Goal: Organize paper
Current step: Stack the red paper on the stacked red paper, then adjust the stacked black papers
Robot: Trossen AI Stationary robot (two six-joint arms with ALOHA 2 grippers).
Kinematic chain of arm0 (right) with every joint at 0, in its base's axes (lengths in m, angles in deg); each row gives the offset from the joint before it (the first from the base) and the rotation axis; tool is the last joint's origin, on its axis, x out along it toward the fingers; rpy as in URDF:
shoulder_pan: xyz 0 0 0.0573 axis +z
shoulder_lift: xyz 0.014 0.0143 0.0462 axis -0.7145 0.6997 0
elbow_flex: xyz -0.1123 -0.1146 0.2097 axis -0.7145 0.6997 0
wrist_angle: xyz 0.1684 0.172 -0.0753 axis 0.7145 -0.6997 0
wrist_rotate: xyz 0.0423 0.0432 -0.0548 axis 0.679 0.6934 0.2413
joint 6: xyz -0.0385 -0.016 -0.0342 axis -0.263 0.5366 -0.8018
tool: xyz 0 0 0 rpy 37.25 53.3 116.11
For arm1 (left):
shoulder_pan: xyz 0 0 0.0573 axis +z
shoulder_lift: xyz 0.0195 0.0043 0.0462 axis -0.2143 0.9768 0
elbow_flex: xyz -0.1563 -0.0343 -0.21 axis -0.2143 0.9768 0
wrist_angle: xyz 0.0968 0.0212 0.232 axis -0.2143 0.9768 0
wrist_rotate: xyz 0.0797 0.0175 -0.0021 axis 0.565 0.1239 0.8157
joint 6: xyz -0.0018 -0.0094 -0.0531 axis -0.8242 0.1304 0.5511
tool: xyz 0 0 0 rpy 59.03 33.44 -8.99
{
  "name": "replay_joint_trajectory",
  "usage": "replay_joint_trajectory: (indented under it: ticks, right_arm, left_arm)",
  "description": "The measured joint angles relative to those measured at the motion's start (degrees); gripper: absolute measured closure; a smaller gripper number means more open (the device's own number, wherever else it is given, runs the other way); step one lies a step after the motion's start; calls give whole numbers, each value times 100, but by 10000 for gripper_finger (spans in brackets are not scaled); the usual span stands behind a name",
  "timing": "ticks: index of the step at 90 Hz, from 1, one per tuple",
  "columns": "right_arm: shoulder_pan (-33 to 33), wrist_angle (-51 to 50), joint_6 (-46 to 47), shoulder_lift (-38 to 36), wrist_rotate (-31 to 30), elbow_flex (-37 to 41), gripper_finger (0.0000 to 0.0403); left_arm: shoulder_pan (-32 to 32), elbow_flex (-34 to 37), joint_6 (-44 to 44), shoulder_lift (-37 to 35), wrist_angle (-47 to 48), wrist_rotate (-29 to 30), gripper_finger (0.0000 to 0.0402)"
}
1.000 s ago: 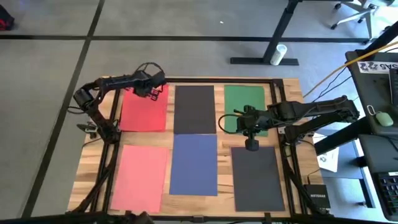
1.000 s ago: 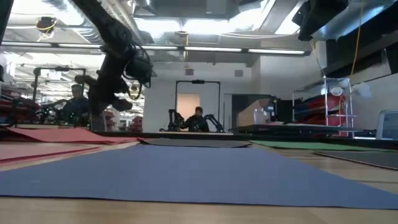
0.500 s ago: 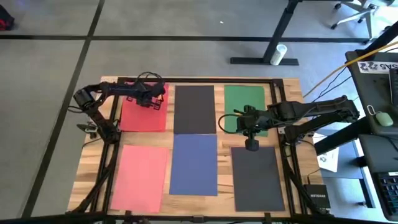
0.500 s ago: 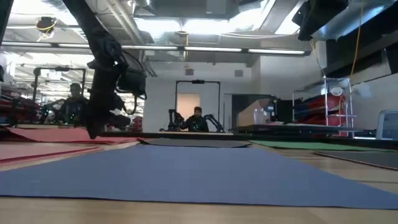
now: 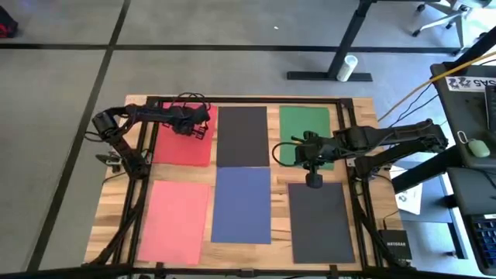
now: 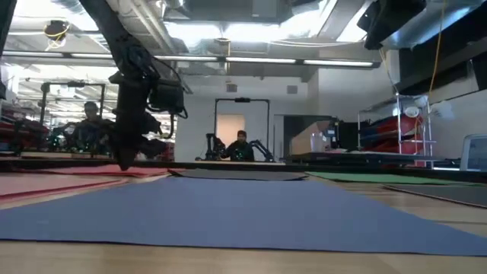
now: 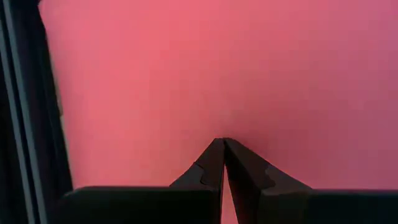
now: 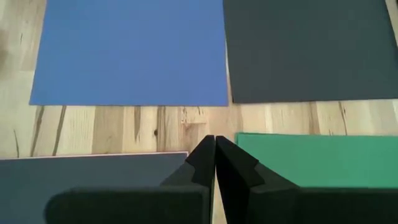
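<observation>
- The left gripper (image 5: 198,122), fingers pressed together with nothing between them, points down over the matte red paper sheet (image 5: 182,143) at the wooden table's (image 5: 360,112) far left corner.
- The right gripper (image 5: 313,179), also closed and empty, hovers between the green sheet (image 5: 298,124) and the near black sheet (image 5: 322,225).
- Far black (image 5: 242,136), blue (image 5: 242,205) and pink (image 5: 174,221) sheets lie flat alongside.

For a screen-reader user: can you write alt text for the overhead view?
Six paper sheets lie in two rows on a wooden table: red, black and green behind, pink, blue and black in front. The left tool is over the red sheet, the right tool between green and front black.
</observation>
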Motion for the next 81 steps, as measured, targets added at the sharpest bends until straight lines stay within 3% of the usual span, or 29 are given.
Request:
replay_joint_trajectory:
  ticks: [26, 42, 60, 81]
  right_arm:
    - [0, -2, 0, 0, -2, 0, 402]
    - [0, -1, -2, 0, -2, 0, 402]
    - [0, 45, -4, 0, -2, 0, 402]
    - [0, 43, -26, 0, -2, 0, 402]
  left_arm:
    - [-213, -357, 102, -402, -13, -344, 402]
    - [-574, -490, 86, -460, -1062, -1006, 402]
    - [-930, -508, 53, 50, -2387, -1464, 402]
    - [-1108, -1162, -275, 1097, -2405, -1507, 402]
